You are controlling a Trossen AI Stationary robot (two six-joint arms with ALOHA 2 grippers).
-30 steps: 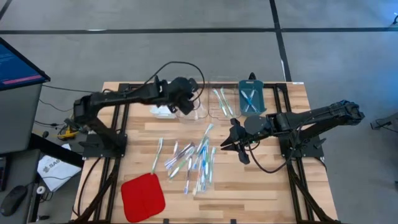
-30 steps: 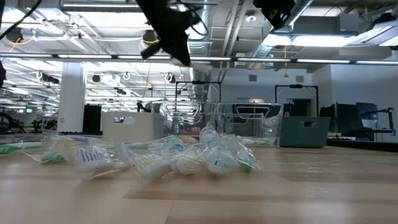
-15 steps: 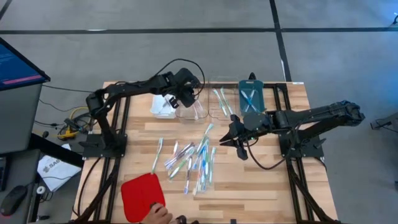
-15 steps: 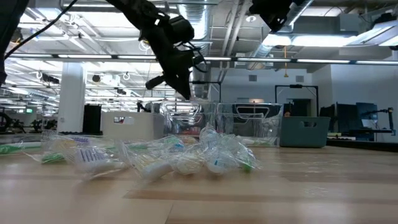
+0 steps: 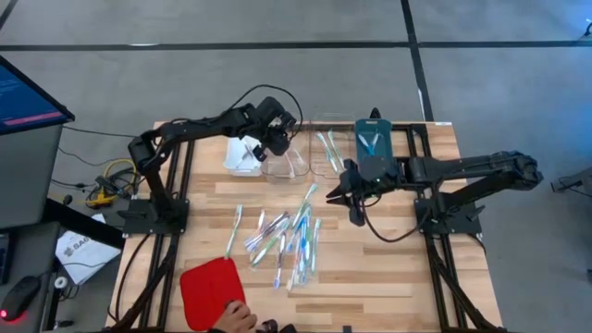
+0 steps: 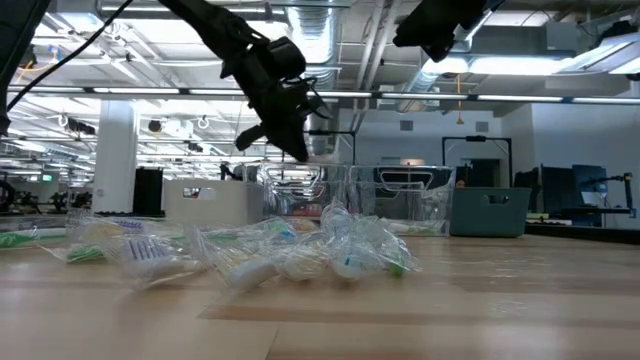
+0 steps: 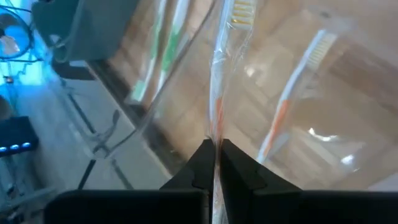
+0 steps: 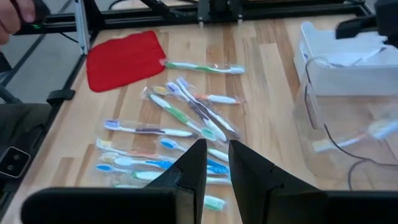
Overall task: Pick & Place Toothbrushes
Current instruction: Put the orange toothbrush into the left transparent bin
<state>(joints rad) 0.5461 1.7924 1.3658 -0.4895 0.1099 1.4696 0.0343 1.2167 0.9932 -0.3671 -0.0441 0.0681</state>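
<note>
While the left hand [image 5: 275,146], clenched on a wrapped orange-accented toothbrush [image 7: 217,109], has advanced over the clear plastic tray [image 5: 284,164] for release, the right hand [image 5: 340,191], apparently empty, has retreated from the desk's toothbrush pile [image 5: 287,238].

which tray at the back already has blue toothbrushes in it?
The teal tray, rightmost in the back row: two blue toothbrushes lie crossed inside. The clear trays beside it hold green and orange-handled ones instead.
</note>
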